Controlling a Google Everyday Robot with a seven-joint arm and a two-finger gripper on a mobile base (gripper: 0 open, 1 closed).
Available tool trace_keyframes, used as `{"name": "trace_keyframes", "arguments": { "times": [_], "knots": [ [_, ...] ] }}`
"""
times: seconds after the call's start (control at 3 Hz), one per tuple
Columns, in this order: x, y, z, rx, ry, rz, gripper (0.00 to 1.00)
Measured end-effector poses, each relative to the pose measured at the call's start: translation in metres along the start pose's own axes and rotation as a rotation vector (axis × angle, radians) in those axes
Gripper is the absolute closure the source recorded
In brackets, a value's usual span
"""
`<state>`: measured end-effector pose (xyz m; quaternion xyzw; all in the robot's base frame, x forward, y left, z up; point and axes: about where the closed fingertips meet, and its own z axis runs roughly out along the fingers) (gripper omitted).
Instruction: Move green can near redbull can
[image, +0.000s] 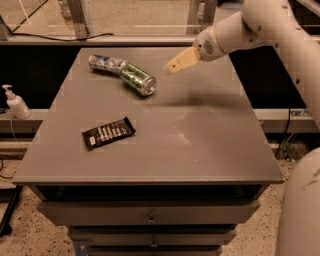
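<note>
No obstacle between the jaws and the green can (136, 79), only bare table (200, 140). Can on its side, left of the jaws and a little nearer the camera, close to them but apart, silver end turned toward the camera. At its far end, touching or all but touching: the redbull can (105, 63), also on its side, farther left of the jaws. Much nearer the camera and left of the jaws, flat on the table: a dark snack packet (108, 132). Far to the left, beyond the table's edge: a white pump bottle (15, 102).

In the air over the far part of the table: the gripper (180, 61), pointing down and left toward the cans, at the end of a white arm (240, 35) reaching in from the upper right. Cannot tell how far the jaws stand open; nothing seen held.
</note>
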<state>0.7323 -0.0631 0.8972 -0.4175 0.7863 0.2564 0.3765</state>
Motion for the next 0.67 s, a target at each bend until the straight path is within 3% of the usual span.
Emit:
{"name": "trace_keyframes", "arguments": {
  "times": [0.33, 0.67],
  "knots": [
    [0.000, -0.028, -0.067, 0.055, -0.124, 0.012, 0.00],
    [0.001, -0.033, -0.083, 0.071, -0.146, 0.012, 0.00]
  ]
}}
